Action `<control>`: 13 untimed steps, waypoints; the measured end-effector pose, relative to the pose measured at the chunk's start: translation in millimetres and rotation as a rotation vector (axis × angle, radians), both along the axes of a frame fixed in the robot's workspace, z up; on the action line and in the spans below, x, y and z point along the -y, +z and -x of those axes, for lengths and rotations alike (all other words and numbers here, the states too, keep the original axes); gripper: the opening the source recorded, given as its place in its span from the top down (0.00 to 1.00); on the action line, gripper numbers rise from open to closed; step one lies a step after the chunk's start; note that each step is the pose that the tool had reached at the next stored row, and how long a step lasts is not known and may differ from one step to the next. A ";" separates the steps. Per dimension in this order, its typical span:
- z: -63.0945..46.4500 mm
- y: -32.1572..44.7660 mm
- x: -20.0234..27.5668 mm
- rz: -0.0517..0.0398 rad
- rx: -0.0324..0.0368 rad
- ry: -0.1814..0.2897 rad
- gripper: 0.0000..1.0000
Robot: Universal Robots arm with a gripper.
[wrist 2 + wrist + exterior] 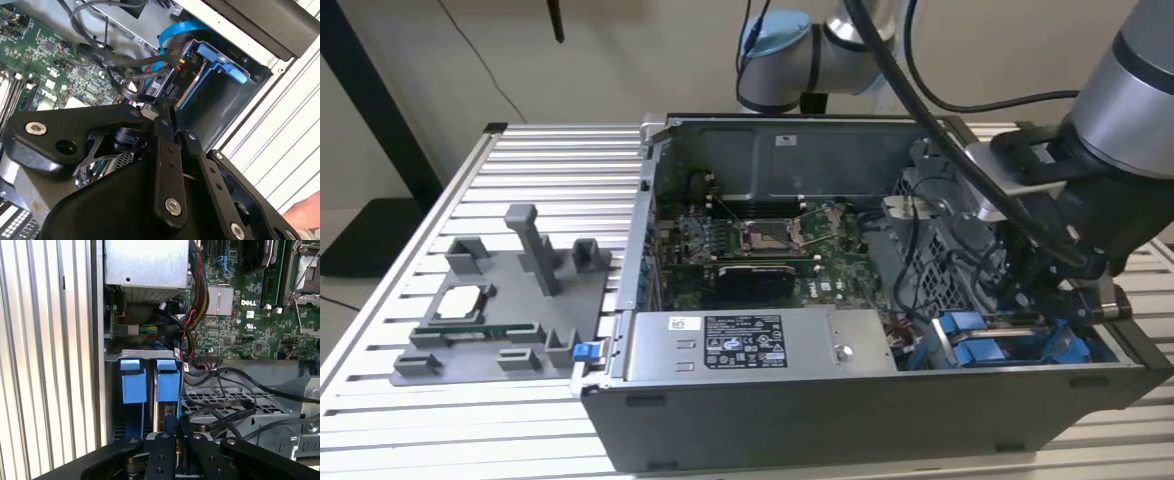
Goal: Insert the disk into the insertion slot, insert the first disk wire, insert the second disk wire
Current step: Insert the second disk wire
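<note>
Disk seated in its bay, my hand working at the connector end.

I judge the first step done: the disk [167, 385], in its blue carrier, stands in the insertion slot [142, 356] at the case's front corner, beside the power supply [761, 343]. My hand [176, 432] hangs just above the disk's edge, its fingers [165, 150] pressed nearly together, perhaps pinching a wire end; I cannot tell for sure. Black cables [225, 410] lie loose on the drive cage, so the wiring looks unfinished.
</note>
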State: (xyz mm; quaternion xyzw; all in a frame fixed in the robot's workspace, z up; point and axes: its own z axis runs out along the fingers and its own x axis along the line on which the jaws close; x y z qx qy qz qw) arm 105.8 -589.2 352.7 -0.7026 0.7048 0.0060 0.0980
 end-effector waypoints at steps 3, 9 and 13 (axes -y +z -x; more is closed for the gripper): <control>-1.0 -3.0 0.1 0.0002 0.0076 0.000 1.00; -4.3 -5.9 0.1 0.0005 0.0112 0.000 1.00; -5.1 -7.1 0.0 -0.0001 0.0112 0.000 1.00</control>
